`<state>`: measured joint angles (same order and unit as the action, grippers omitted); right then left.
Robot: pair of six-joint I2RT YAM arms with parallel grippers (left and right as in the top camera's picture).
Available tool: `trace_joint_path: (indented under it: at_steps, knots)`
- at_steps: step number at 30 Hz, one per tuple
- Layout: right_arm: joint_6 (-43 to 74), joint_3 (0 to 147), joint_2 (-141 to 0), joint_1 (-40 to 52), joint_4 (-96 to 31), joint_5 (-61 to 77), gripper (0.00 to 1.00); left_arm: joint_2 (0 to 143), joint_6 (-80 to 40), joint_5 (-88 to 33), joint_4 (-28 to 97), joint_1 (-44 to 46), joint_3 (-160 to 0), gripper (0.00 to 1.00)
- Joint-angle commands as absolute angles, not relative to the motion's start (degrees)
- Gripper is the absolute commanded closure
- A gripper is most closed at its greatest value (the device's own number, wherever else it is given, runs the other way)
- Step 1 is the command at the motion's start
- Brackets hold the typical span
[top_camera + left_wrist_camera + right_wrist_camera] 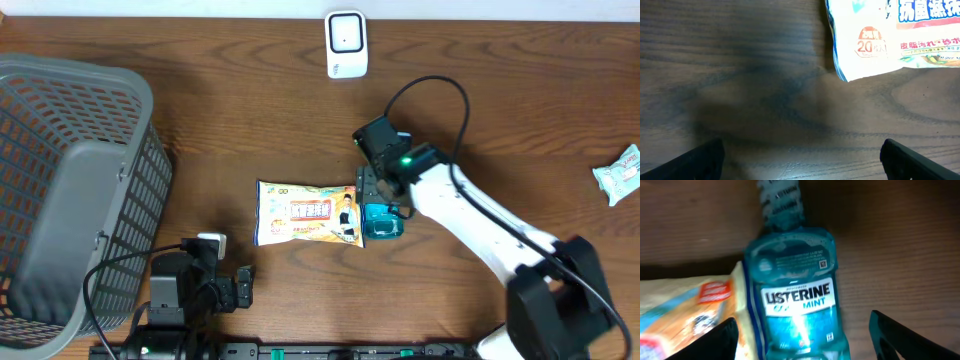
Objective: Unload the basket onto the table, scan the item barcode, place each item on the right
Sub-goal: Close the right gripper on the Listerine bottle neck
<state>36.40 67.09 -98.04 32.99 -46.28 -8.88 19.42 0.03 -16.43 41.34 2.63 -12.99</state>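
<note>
Straddling the Listerine bottle (795, 280) with wide, empty jaws, your right gripper (802, 330) is risking pinching the wipes pack (685, 310) crowding one finger.

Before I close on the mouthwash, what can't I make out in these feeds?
- Listerine bottle barcode: the right wrist view shows only the front label, with the fine print blurred; overhead, the right tool covers most of it.
- Wipes pack: the left wrist view cuts it off at the top and right edges.
- Small packet: overhead, it is clipped by the right edge and its print is too small.
</note>
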Motion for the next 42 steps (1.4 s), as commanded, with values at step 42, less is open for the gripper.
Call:
trace_joint_path:
  at_steps: [42]
  knots:
    - [35.5, 66.7, -113.5, 35.4, -50.4, -17.4, 0.26, 19.3, 0.4, -16.9, 41.3, 2.5, -13.3, 0.01]
